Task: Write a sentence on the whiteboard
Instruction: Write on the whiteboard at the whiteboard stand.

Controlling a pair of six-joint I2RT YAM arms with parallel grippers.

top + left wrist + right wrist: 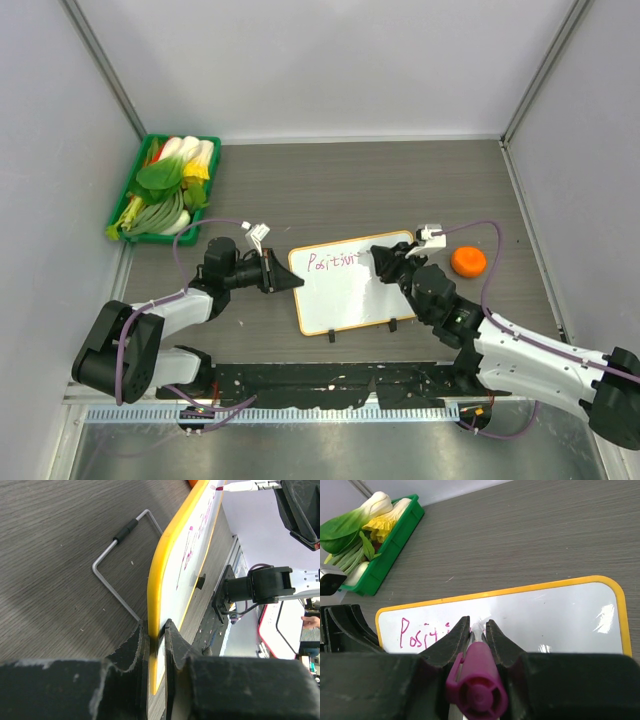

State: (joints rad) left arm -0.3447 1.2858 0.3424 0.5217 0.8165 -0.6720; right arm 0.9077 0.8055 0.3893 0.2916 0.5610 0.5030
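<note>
Grey woodgrain worktop: left gripper pinches whiteboard edge at 9 o'clock; right gripper clamps purple marker, tip at partial sentence, 12 o'clock.

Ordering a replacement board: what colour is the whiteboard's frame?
Whiteboard frame is orange-yellow; clearest in right wrist view.

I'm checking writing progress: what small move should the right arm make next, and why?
Probably slide the marker slightly onward along the line for the next letter: the writing reads only about "Positiv", bare board lies beyond it, and the left end effector clamps the edge.
</note>
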